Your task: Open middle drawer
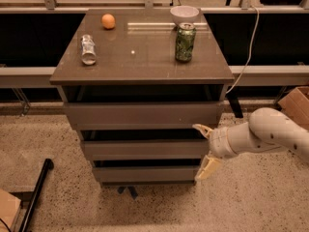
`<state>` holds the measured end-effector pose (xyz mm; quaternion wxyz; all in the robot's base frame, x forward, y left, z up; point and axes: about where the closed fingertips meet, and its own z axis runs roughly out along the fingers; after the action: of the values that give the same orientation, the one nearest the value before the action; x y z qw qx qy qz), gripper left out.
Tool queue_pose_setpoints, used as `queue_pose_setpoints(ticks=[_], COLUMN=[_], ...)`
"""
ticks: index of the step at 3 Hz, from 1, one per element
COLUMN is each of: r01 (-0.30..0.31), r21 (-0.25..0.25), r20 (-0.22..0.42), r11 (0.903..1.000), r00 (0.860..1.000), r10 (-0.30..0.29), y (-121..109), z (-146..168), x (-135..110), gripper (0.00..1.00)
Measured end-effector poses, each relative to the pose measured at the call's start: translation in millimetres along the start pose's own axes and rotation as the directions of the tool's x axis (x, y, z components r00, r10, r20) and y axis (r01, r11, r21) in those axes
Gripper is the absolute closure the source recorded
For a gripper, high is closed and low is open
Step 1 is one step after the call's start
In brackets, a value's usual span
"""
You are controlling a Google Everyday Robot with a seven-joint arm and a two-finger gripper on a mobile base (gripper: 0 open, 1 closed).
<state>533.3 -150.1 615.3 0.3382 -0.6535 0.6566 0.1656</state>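
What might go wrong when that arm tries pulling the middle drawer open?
The hand sits open at the far right end of the middle drawer, so a pull there may slip off or drag the drawer crooked. A jerk might also shake the cabinet and tip the upright green can or roll the orange.

gripper point(203, 149): lower right of frame, fingers point(208, 167) spread, at right end of middle drawer point(145, 149)
green can point(185, 42): upright on cabinet top point(145, 64)
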Motion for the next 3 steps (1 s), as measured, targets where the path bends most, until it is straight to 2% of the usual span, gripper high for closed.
queue_pose_setpoints(ticks=[1,3], r01=[-0.047,-0.128], r21=[0.022,0.052], r20=[-0.004,0.030], r11=[0.9986,0.9904], r00=[0.999,0.992], r10=[0.048,0.127], y=[1,-8], z=[21,55], x=[21,63], gripper=[0.00,0.00])
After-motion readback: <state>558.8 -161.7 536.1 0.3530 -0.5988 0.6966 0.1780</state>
